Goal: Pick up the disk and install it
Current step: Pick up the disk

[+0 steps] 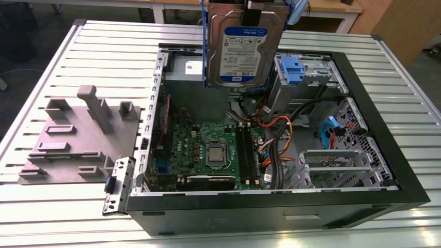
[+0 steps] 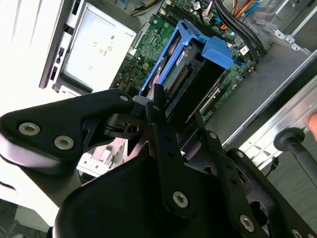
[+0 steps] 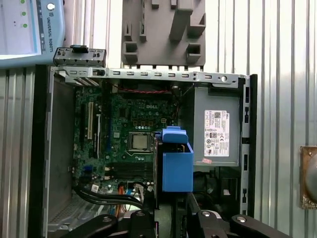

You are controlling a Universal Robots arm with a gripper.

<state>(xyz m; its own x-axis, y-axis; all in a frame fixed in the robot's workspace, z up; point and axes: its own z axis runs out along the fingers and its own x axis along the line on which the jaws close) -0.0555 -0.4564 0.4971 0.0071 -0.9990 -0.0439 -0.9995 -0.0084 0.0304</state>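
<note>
The disk (image 1: pixel 241 51) hangs upright above the back of the open computer case (image 1: pixel 276 199). It is silver-grey with a white-and-blue label and blue side rails. My gripper (image 1: pixel 256 4) is shut on its upper end at the top edge of the exterior view. In the second wrist view the black fingers (image 2: pixel 157 106) clamp the disk (image 2: pixel 195 69), which points down at the motherboard. In the first wrist view the disk (image 3: pixel 177 166) shows edge-on as a blue block over the motherboard, beside the power supply, with my gripper (image 3: pixel 171 210) shut on it.
Inside the case are the green motherboard (image 1: pixel 206 147), the grey power supply box (image 3: pixel 216 131) with a white sticker, a blue latch on a metal cage (image 1: pixel 293 70), and orange and black cables (image 1: pixel 282 129). A grey moulded fixture (image 1: pixel 76 134) lies on the slatted metal table (image 1: pixel 386 67).
</note>
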